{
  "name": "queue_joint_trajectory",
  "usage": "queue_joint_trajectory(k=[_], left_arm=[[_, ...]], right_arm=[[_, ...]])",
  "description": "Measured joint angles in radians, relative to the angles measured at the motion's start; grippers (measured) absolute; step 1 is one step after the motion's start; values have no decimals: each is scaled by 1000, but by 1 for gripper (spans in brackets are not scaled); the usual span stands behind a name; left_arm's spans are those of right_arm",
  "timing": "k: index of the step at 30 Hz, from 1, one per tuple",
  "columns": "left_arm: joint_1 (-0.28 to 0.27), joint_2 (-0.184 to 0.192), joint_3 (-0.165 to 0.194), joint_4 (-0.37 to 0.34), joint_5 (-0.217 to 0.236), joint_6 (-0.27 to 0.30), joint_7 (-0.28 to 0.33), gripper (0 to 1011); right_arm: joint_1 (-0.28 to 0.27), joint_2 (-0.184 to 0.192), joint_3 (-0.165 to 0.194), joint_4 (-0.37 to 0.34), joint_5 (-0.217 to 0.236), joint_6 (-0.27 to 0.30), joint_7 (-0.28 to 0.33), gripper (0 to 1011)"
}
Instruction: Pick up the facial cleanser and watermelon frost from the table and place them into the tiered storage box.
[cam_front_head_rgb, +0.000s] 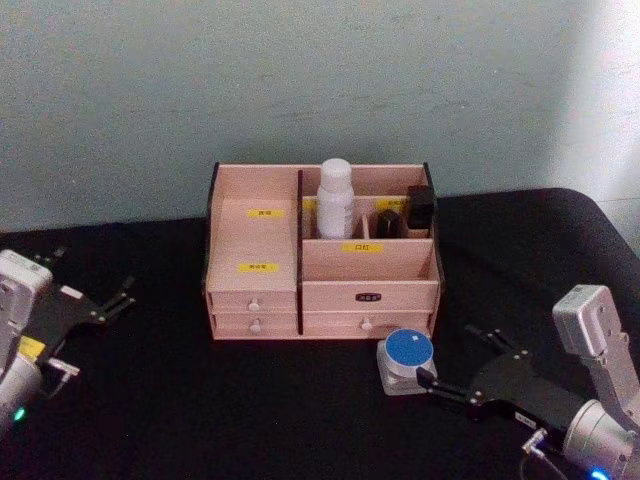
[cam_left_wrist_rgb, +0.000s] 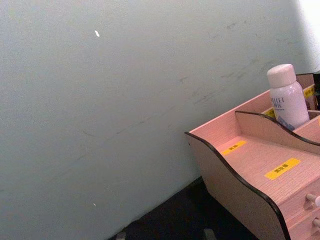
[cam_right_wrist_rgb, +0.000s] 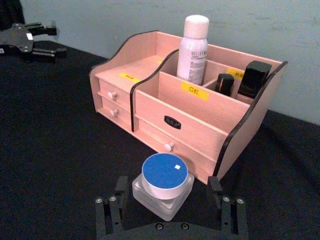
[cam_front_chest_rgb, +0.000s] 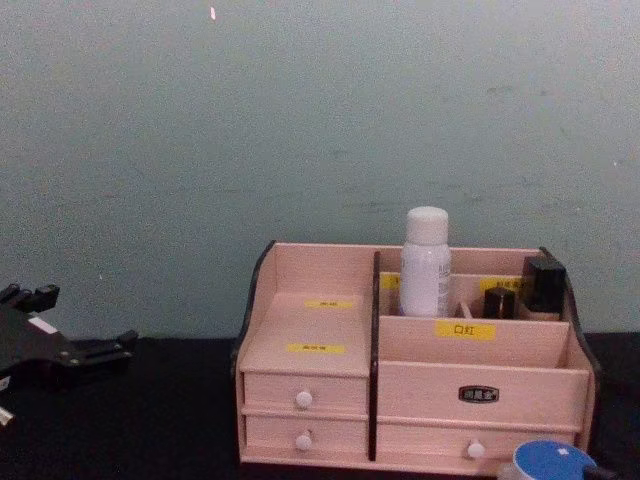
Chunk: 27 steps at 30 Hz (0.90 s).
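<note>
Left gripper (cam_front_head_rgb: 98, 328) lay low over the black table (cam_front_head_rgb: 200, 410) at the far left, well apart from everything, fingers spread and empty; parked, by the look of it.

Tiered storage box (cam_front_head_rgb: 250, 240) stood mid-table against the wall, drawers shut. A white bottle (cam_front_head_rgb: 335, 195) stood upright in its rear compartment just right of the centre divider (taken to be the facial cleanser, so that half of the job looked done). Two dark cases (cam_front_head_rgb: 420, 205) occupied the rear-right slots.

Blue-lidded jar (cam_front_head_rgb: 407, 360), presumably the watermelon frost, sat on the table just in front of the box's lower right drawer, upright.

Right gripper (cam_front_head_rgb: 455, 362) was low at the right, wide open and holding nothing. In the right wrist view its fingers flanked the jar with a gap on each side.

Handling, as judged: a stiff, squat jar with a frosted squarish body, smooth and likely slippery, probably light. Better to close on the flat sides of the body below the lid, since the round lid might turn or lift off.
</note>
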Motion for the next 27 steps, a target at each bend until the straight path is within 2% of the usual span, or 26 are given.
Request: queue_joint_trajectory(k=[12, 27], left_arm=[[0, 0, 0, 0, 0, 0, 0, 1001], [0, 0, 0, 0, 0, 0, 0, 1001]], right_arm=[[48, -10, -33, 58, -1, -6, 2, 1000], [90, -15, -47, 95, 3, -14, 7, 1000]])
